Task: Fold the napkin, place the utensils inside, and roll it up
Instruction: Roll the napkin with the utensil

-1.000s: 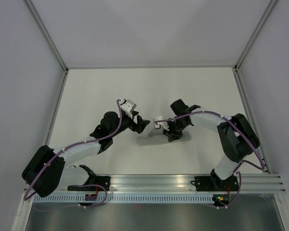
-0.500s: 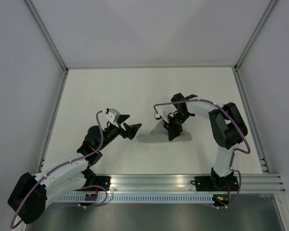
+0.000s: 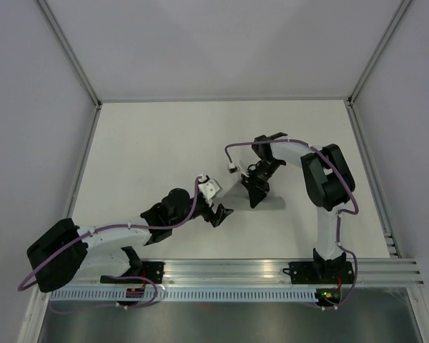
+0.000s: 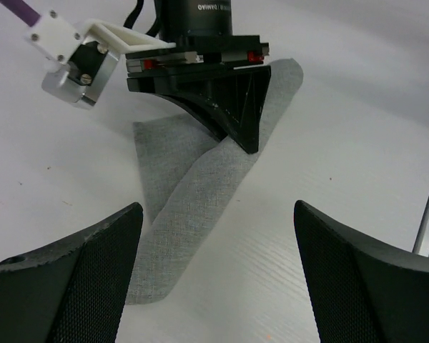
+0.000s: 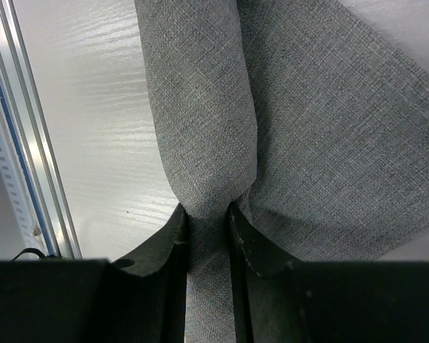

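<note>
left tool (image 3: 220, 213) swung toward the napkin (image 5: 307, 128), jaws apart; right tool (image 5: 209, 218) clamps it under a damiao label (image 4: 209, 7).

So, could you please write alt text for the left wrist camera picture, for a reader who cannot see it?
The right claw, black, comes down from above and pinches a long rolled fold of the grey napkin, which lies on the white table. In the foreground, the left claw is wide open, with its two dark fingers framing the view.
</note>
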`<move>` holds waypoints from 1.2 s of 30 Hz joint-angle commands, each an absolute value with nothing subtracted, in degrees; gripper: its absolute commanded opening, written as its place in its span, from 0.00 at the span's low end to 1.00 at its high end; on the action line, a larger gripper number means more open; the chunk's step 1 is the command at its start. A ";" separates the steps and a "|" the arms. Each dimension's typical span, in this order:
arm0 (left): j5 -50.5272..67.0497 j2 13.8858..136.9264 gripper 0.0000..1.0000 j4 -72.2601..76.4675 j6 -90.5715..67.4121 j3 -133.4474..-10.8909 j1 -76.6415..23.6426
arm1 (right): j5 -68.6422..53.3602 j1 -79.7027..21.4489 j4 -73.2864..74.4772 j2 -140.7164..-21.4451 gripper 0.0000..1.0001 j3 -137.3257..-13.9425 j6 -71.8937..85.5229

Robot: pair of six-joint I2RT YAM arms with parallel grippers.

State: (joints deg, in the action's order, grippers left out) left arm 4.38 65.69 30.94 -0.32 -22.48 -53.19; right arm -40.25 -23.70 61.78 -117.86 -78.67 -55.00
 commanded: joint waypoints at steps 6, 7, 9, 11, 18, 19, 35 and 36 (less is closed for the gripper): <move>1.23 79.00 0.89 40.08 12.47 -27.41 -56.60 | -28.39 -23.12 62.57 -125.68 0.01 -79.62 -55.20; 0.97 80.93 0.88 40.51 13.70 -28.99 -57.38 | -28.48 -23.12 62.75 -126.29 0.01 -79.89 -55.02; 0.36 85.68 0.88 41.22 14.59 -30.40 -58.18 | -28.30 -23.12 62.93 -126.65 0.01 -80.42 -55.02; 0.26 88.14 0.87 41.31 15.20 -32.60 -59.24 | -28.13 -23.12 63.02 -127.00 0.01 -80.42 -54.84; -4.04 96.06 0.87 40.08 18.72 -37.88 -61.17 | -27.86 -22.85 63.19 -127.26 0.01 -80.95 -54.58; -4.22 97.02 0.87 39.64 19.42 -38.66 -61.43 | -27.86 -22.76 63.45 -127.53 0.01 -81.03 -54.58; -6.33 104.59 0.74 35.25 20.30 -43.07 -62.05 | -29.70 -21.45 64.60 -128.06 0.04 -81.74 -54.67; -6.33 104.85 0.72 35.16 20.22 -43.24 -62.05 | -30.14 -21.27 64.69 -127.71 0.06 -81.65 -54.75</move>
